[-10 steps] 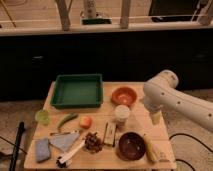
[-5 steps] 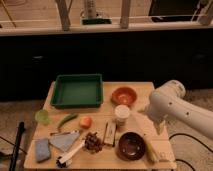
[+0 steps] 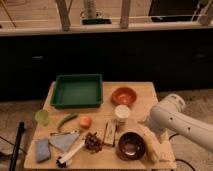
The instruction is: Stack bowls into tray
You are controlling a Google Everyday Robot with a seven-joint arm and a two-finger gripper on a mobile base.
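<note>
The green tray sits at the back left of the wooden table. The orange-red bowl stands just right of it, on the table. The dark brown bowl stands at the front right, also on the table. Both bowls are apart from each other and outside the tray. My white arm reaches in from the lower right. My gripper hangs at the table's right edge, just right of the brown bowl and touching neither bowl.
A white cup stands between the bowls and a light-green cup at the left edge. An orange fruit, green vegetable, blue sponge, grey cloth, brown cluster and yellow object fill the front.
My arm has swung down and to the right, from above the right part of the table toward its right edge. The bowls, cups and tray have not moved.
</note>
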